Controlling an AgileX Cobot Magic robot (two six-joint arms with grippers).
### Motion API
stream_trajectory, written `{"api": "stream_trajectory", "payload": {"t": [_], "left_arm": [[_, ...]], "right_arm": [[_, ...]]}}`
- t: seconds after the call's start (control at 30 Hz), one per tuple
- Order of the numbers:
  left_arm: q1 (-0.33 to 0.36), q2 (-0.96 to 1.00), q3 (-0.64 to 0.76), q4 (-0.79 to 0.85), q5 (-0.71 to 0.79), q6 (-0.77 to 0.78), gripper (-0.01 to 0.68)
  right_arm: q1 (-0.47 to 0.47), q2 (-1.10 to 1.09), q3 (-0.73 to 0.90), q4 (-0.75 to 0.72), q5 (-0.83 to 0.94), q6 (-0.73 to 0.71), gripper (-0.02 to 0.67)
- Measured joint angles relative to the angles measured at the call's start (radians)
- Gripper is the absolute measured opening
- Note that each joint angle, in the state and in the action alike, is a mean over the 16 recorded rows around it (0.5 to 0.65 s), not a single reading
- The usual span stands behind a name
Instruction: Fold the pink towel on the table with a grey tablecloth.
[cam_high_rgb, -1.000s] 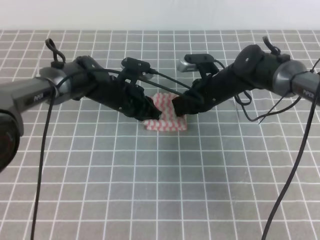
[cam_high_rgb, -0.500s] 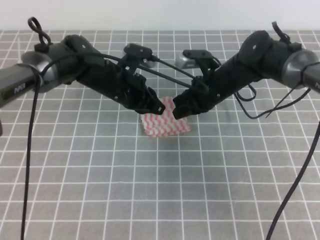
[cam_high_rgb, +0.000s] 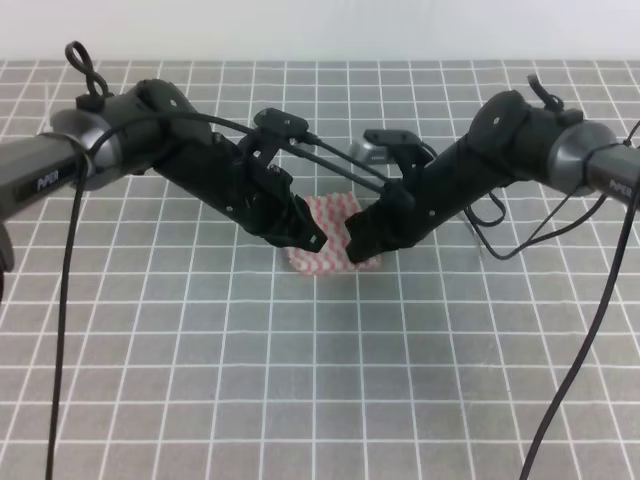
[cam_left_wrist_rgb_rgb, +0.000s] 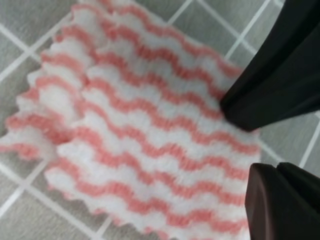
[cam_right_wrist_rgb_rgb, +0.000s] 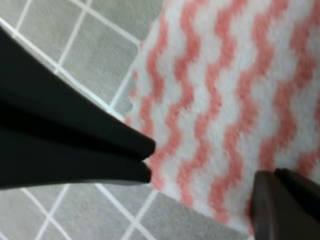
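Pink towel (cam_high_rgb: 330, 235) mid-worktop (cam_high_rgb: 300, 380), already doubled | left pincer (cam_high_rgb: 312, 240), right pincer (cam_high_rgb: 358, 247) both low over it; grip you cannot tell | judge: one fold done, finishing fold left.

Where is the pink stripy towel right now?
In the high view, the pink towel lies mid-table on the grey tablecloth, between the left end effector and right end effector.

pink towel (cam_high_rgb: 330, 235) half hidden behind both arms
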Motion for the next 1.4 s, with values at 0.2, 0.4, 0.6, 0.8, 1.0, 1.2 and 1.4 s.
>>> {"api": "stream_trajectory", "payload": {"t": [0.2,0.4,0.6,0.8,1.0,1.2,1.4], "left_arm": [[0.0,0.02,0.0,0.034,0.015,-0.007,0.001],[0.002,0.015,0.0,0.052,0.019,-0.017,0.001],[0.012,-0.08,0.0,0.069,-0.023,-0.037,0.001],[0.027,-0.272,0.001,0.132,-0.097,-0.103,0.001],[0.04,-0.498,0.037,0.231,-0.174,-0.213,0.001],[0.042,-0.724,0.172,0.331,-0.265,-0.338,0.001],[0.041,-0.954,0.405,0.398,-0.382,-0.447,0.001]], "right_arm": [[0.001,-0.043,-0.022,0.008,-0.014,-0.001,-0.017],[0.001,-0.121,-0.044,0.003,-0.037,-0.002,-0.017],[0.001,-0.231,-0.045,-0.017,-0.07,-0.002,-0.017],[0.001,-0.384,0.019,-0.034,-0.161,-0.005,-0.017],[0.001,-0.586,0.183,-0.004,-0.328,-0.028,-0.017],[0.001,-0.802,0.418,0.082,-0.514,-0.091,-0.017],[0.001,-0.999,0.631,0.169,-0.639,-0.159,-0.017]]}}
